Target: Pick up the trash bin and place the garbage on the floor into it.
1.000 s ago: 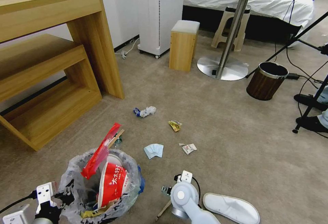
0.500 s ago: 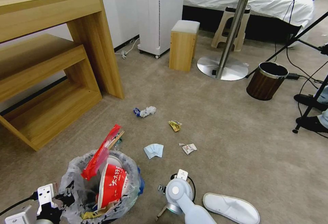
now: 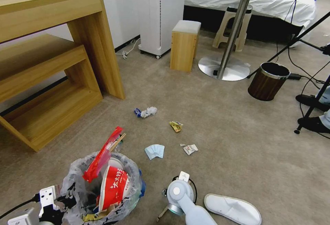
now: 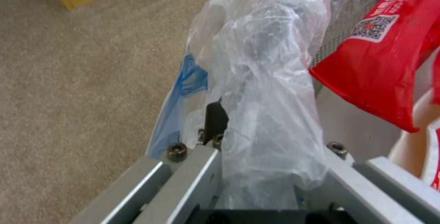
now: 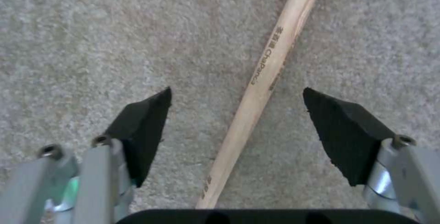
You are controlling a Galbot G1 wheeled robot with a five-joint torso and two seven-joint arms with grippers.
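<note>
Right wrist view: the right gripper (image 5: 236,121) hangs spread wide over a wooden stick (image 5: 263,76) running lengthwise between its pads on the carpet (image 5: 91,28). At the head view's lower left, the left gripper (image 4: 256,169) clenches the trash bin (image 3: 103,190) rim.

Litter (image 3: 154,151) on beige carpet (image 3: 240,142)
</note>
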